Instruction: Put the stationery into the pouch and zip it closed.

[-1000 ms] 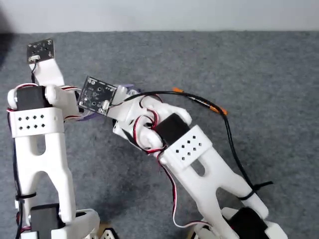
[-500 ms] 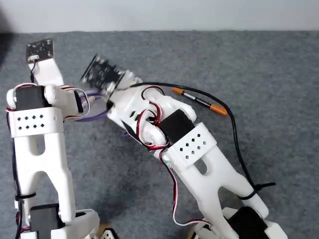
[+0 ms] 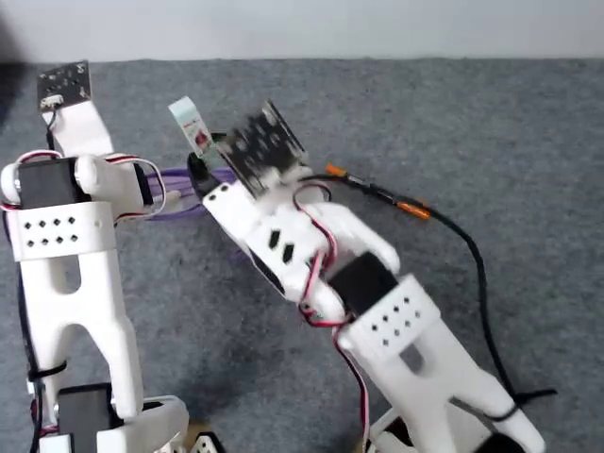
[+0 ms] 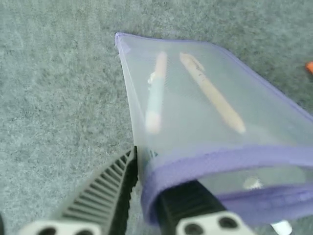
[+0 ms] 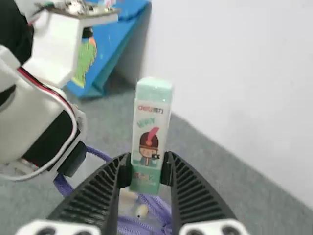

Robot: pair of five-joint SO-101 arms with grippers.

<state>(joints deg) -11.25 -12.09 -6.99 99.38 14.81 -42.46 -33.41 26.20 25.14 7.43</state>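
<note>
We see the left gripper (image 4: 144,193) closed on the pouch (image 4: 205,107), its two fingers pinching the purple zip edge at one end. The pouch is clear with purple trim and is held up off the grey carpet (image 3: 491,132). Near the gripper, the two purple edges of its mouth stand a little apart. Inside the pouch lie a pencil (image 4: 212,93) and a pale pen (image 4: 155,93), side by side and pointing away from the mouth.

The right gripper (image 5: 146,169) is clamped on an eraser (image 5: 151,132). This is a pale green and white block in a printed sleeve, held upright by its lower end with most of its length sticking up past the fingertips. From the right wrist view, the pouch's purple edge (image 5: 151,208) shows just below the fingers, and the left arm (image 5: 44,112) stands close beside the pouch.

From above, the eraser (image 3: 192,125) is in the air just beyond the far side of the pouch (image 3: 184,193), not inside it. The pouch is largely covered by the two arms where they meet. A black pen with orange ends (image 3: 376,192) lies on the carpet well apart from the pouch, on the right arm's side, with the arm's black cable running beside it.
</note>
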